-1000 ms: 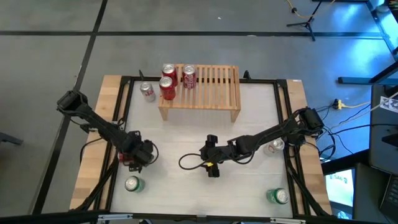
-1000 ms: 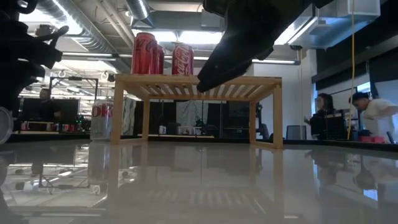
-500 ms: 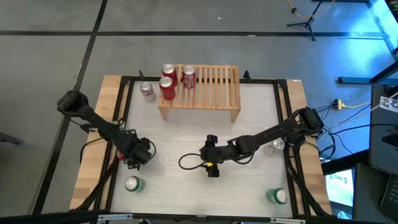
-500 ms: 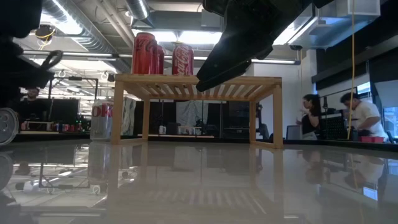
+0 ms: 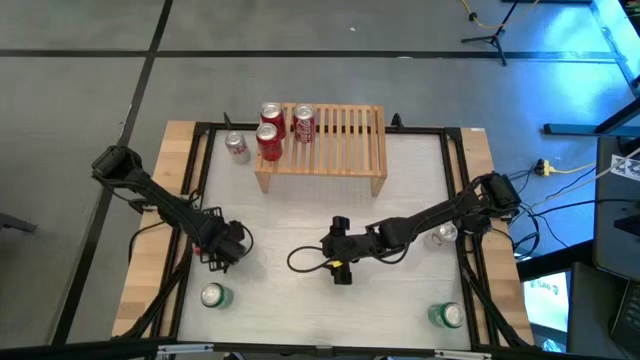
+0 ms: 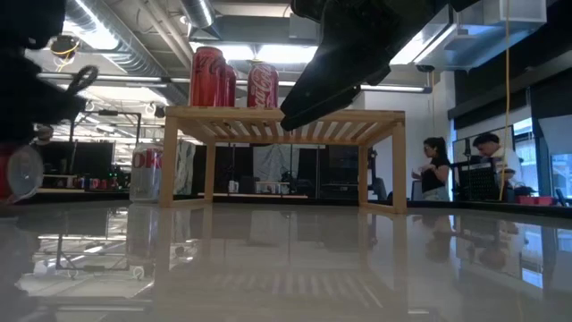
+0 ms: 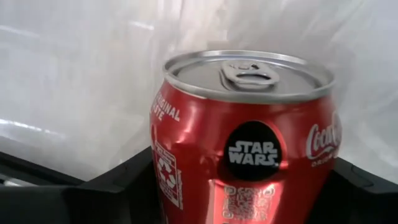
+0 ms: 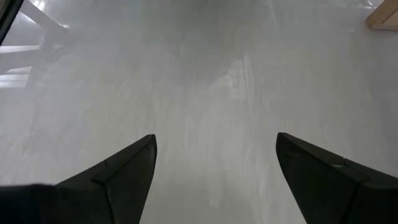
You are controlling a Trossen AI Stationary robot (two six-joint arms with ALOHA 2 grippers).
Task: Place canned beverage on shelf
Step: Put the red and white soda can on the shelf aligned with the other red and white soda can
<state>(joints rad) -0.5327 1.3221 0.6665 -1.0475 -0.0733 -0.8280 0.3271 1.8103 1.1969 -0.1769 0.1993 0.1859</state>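
A red cola can [image 7: 245,149] lies on its side near the table's left edge and shows in the low view as a red can [image 6: 18,172]. My left gripper [image 5: 215,247] stands over it, pointing down, shut on it. My right gripper [image 8: 214,180] hangs open above the bare table middle, where the high view shows my right gripper [image 5: 340,264]. The pale wooden shelf [image 5: 345,140] stands at the far side. Three red cans [image 5: 272,114] stand upright on the left part of its slatted top. My left gripper pinches the red can's wall [image 7: 158,180] between its two fingers, on opposite sides of the body, toward the can's bottom end. The fingers come from above and lie across the can. The can lies on its side, its top end [image 7: 249,74] clear of the fingers.
A silver-and-red can [image 5: 237,147] stands on the table left of the shelf. Green cans stand near-left [image 5: 213,296] and near-right [image 5: 447,316]. A silver can [image 5: 440,236] sits by the right arm. A black cable [image 5: 305,262] loops beside my right gripper. People show in the room beyond.
The red can at the left has turned. The low view showed its silver end before and now shows its red wall, slightly higher in the picture. My right arm has kept still.
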